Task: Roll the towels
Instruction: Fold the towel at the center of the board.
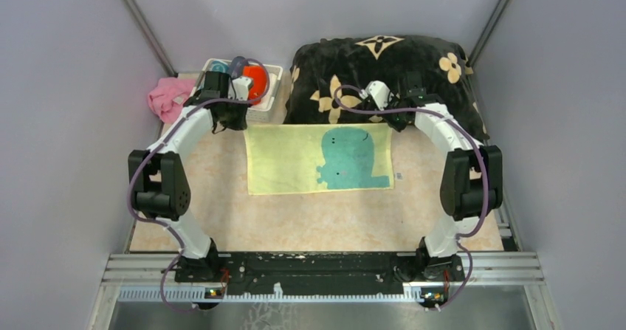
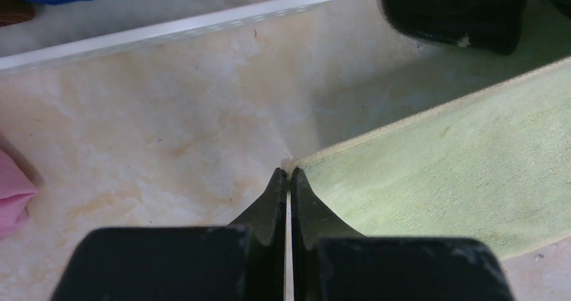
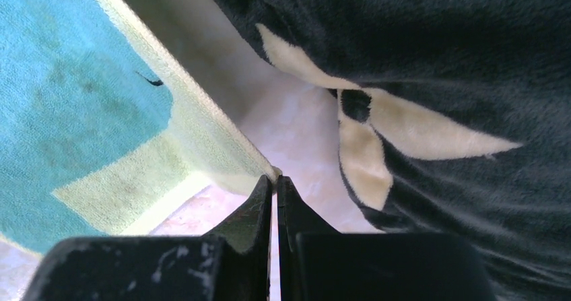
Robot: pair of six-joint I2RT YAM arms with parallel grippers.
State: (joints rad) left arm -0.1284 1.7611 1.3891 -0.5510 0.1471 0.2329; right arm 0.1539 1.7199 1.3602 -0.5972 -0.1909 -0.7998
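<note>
Nearest to me is the metal rail (image 1: 325,271) where both my arms are bolted, and past it a bare stretch of the marbled table (image 1: 295,223). Beyond that strip lies the pale yellow towel (image 1: 288,164), spread open near the middle of the table with its teal patch to the right of centre and its long sides running left to right.

My two arms reach round it to its far edge. My left tool (image 2: 289,174) is clenched on the towel's far left corner: through the left wrist camera, the fingers are pressed together with the hemmed corner caught right at the tips. From there the cloth rises off the table, with shadow under its far edge. My right tool (image 3: 275,180) is clenched the same way on the far right corner, the hem running straight into the tips and the teal patch off to the left.

Farther back on the left, a pink cloth (image 1: 168,97) sits crumpled against the wall. Beside it stands a white basket (image 1: 274,75) holding the orange-red towel (image 1: 257,83) and a bit of the teal towel (image 1: 219,66). Far right, just behind the spread towel's far edge, the big black cushion (image 1: 384,71) with cream flowers fills the corner, close to my right tool.
</note>
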